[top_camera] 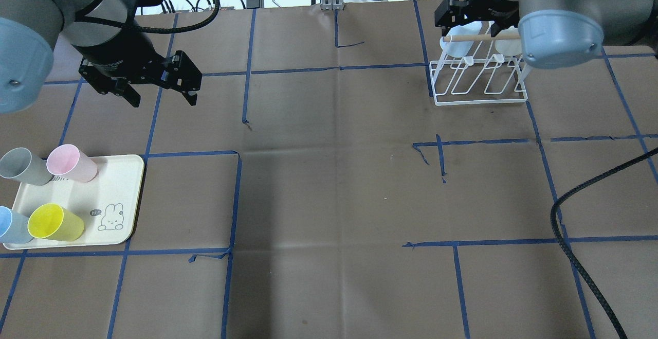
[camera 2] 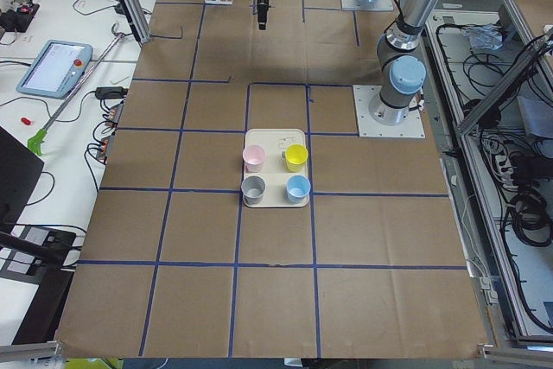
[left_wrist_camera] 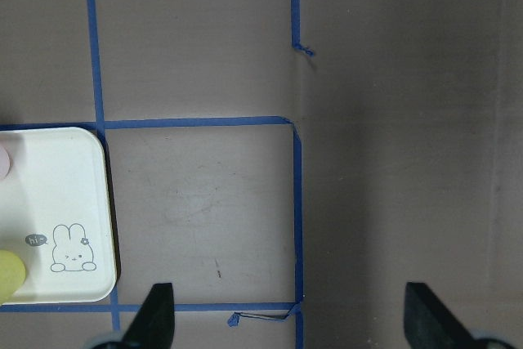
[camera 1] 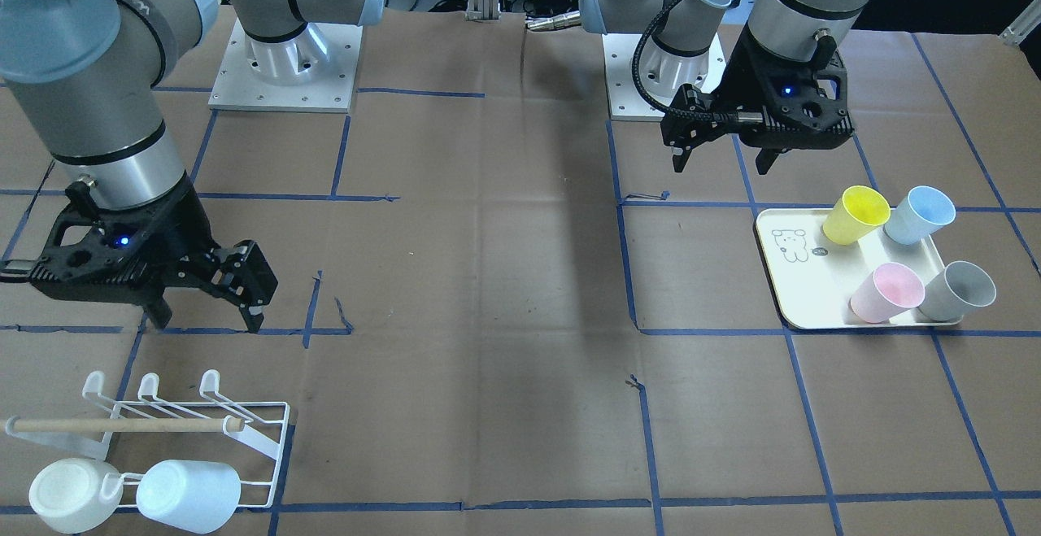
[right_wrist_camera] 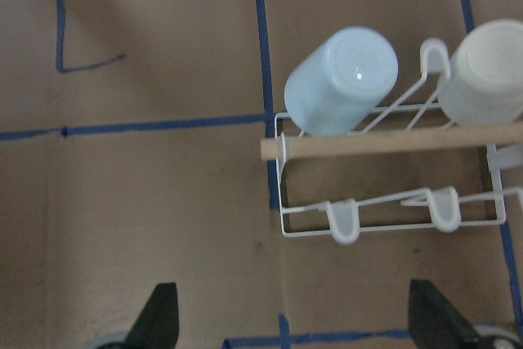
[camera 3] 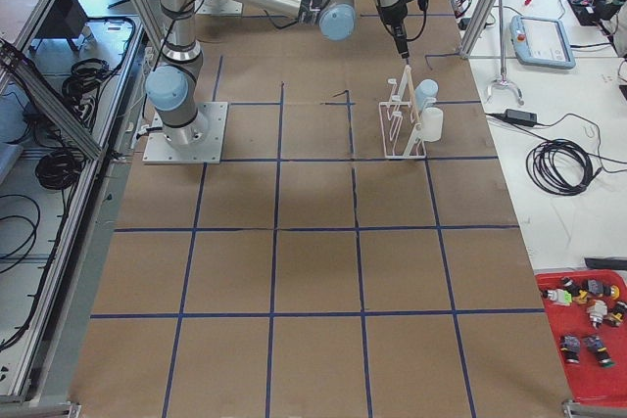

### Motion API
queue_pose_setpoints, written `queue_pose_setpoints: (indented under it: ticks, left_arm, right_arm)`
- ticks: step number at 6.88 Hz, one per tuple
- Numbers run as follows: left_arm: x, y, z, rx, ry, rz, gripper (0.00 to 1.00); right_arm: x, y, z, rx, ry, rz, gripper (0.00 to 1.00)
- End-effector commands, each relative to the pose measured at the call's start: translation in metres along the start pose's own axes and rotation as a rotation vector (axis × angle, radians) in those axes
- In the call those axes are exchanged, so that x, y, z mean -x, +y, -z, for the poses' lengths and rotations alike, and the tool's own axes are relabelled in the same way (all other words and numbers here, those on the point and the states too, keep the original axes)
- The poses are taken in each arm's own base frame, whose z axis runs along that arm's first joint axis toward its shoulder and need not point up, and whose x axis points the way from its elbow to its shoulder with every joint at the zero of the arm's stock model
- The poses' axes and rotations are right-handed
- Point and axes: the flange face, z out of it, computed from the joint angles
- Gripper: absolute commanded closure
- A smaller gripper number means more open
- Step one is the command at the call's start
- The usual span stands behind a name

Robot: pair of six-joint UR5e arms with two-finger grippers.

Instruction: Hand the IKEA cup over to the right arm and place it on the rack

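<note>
Four cups stand on a cream tray (top_camera: 118, 184): yellow (top_camera: 54, 222), blue (top_camera: 13, 226), pink (top_camera: 71, 163) and grey (top_camera: 23, 165). My left gripper (top_camera: 163, 102) hangs open and empty above the table, beyond the tray; the left wrist view shows its jaws wide apart over bare paper (left_wrist_camera: 294, 320). The white wire rack (top_camera: 480, 103) holds a pale blue cup (right_wrist_camera: 341, 79) and a white cup (right_wrist_camera: 489, 71), both bottom up on its far row. My right gripper (top_camera: 470, 25) is open and empty above the rack's wooden dowel (right_wrist_camera: 392, 143).
Brown paper with a blue tape grid covers the table. A black cable (top_camera: 581, 256) hangs over the near right part. The arm bases (camera 1: 280, 64) stand at the robot's edge. The rack's near row of prongs (right_wrist_camera: 347, 218) carries nothing.
</note>
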Motion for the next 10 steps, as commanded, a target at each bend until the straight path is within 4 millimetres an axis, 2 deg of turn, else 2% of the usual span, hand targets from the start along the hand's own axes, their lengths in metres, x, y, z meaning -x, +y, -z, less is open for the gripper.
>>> queue_pose_setpoints:
  ticks: [1, 2, 3, 5, 7, 9, 10]
  left_arm:
    - [-0.001, 0.002, -0.001, 0.002, 0.008, 0.004, 0.01]
    - [-0.001, 0.002, -0.001, 0.002, 0.006, 0.004, 0.01]
    - [-0.001, 0.002, -0.002, 0.004, 0.005, 0.002, 0.01]
    - [-0.001, 0.002, -0.002, 0.004, 0.005, 0.002, 0.01]
    - [-0.001, 0.002, -0.001, 0.001, 0.005, 0.002, 0.01]
    - [-0.001, -0.004, 0.002, -0.004, 0.003, 0.004, 0.01]
    - [-0.001, -0.006, -0.002, 0.004, 0.003, 0.004, 0.01]
  right_arm:
    - [0.024, 0.047, 0.013, 0.223, 0.011, 0.009, 0.00]
    - [0.038, 0.067, 0.044, 0.210, 0.008, 0.029, 0.00]
    - [0.040, 0.076, 0.058, 0.210, 0.007, 0.019, 0.00]
    - [0.035, 0.085, 0.060, 0.258, 0.043, 0.026, 0.00]
    - [0.034, 0.085, 0.065, 0.236, 0.052, 0.021, 0.00]
    - [0.034, 0.095, 0.085, 0.206, 0.043, 0.019, 0.00]
    - [0.033, 0.106, 0.089, 0.196, 0.044, 0.023, 0.00]
